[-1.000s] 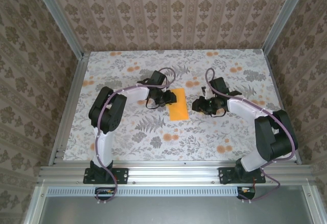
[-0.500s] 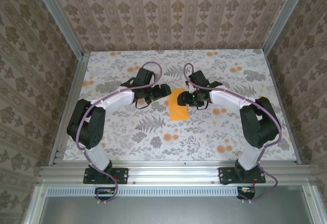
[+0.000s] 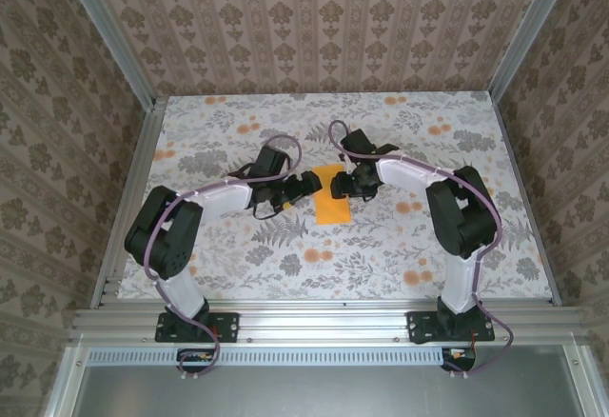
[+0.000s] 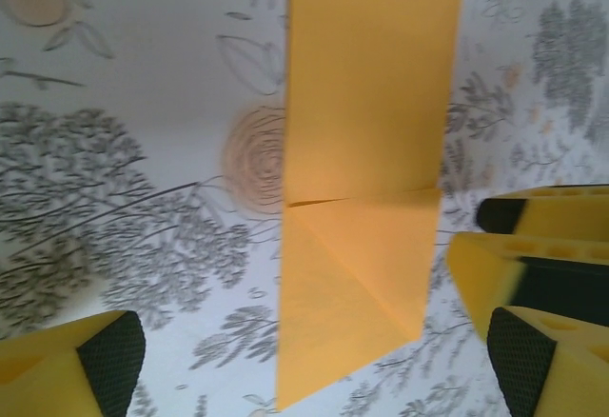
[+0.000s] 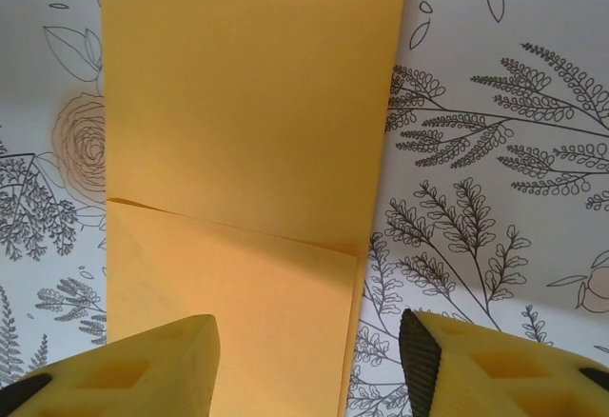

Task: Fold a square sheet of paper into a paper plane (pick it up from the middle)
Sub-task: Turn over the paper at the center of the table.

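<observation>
So the paper (image 3: 332, 204) is lying flat near the middle of the table (image 3: 238, 265), already folded into a long strip, with a folded flap at its near end. It's sitting right where it was a second ago, but the arms are trading roles. The left gripper (image 3: 306, 186) is letting go and sitting just beside the left edge with its jaws spread wide. The right gripper (image 3: 341, 186) is swinging in from just off to the right and hovering over the paper's middle, jaws parted roughly the strip's width and not pinching anything. I'm guessing that flap crease is done and the right side is lining up for the next fold. Room-wise, the near end and both long edges are lying free with plenty of open table all round. The only tight spot is around the paper's middle, where the two grippers are crowding each other.
</observation>
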